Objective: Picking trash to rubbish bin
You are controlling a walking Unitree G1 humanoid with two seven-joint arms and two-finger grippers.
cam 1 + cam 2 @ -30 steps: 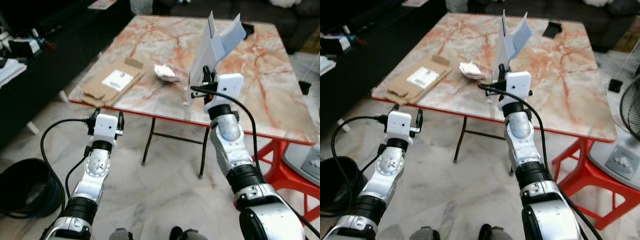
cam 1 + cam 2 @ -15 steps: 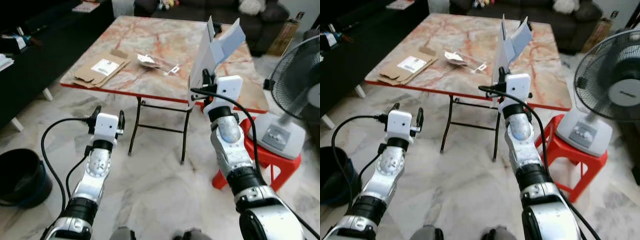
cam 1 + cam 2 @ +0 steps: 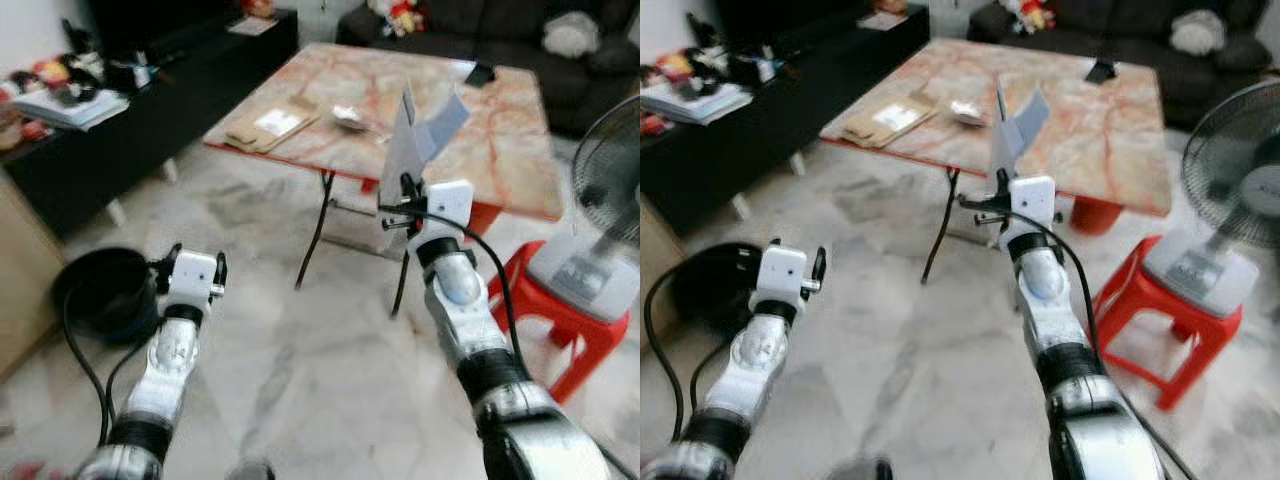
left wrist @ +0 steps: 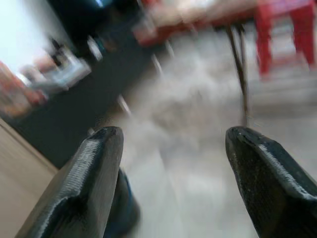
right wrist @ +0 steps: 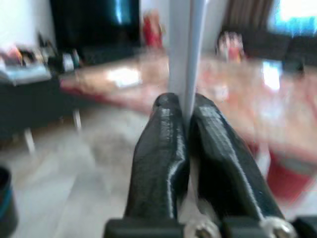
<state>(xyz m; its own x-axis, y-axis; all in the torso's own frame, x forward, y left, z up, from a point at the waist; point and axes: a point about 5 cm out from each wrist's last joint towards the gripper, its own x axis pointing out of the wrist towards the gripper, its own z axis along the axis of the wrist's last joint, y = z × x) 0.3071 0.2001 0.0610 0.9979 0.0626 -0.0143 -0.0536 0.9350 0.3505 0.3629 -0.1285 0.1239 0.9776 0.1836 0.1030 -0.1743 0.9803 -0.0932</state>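
My right gripper [image 3: 405,186] is shut on a flattened white carton [image 3: 412,138], which stands upright above it in front of the table; the right wrist view shows the white carton [image 5: 185,44] pinched between the black fingers [image 5: 163,148]. My left gripper [image 4: 168,144] is open with nothing between its fingers [image 4: 91,178], held at about table height over the floor. A black rubbish bin [image 3: 105,292] stands on the floor to my left, just beyond the left wrist. On the marble-pattern table [image 3: 500,120] lie flat brown cardboard [image 3: 268,124] and a crumpled wrapper [image 3: 350,115].
A white fan [image 3: 605,190] and a red plastic stool [image 3: 575,310] stand at the right. A low black cabinet [image 3: 130,120] with clutter runs along the left. A dark sofa [image 3: 520,30] sits behind the table. Pale marble floor lies between me and the bin.
The camera has backed away and turned left: the table looks farther off and the black bin is now nearer the left arm. The right gripper still holds the carton.
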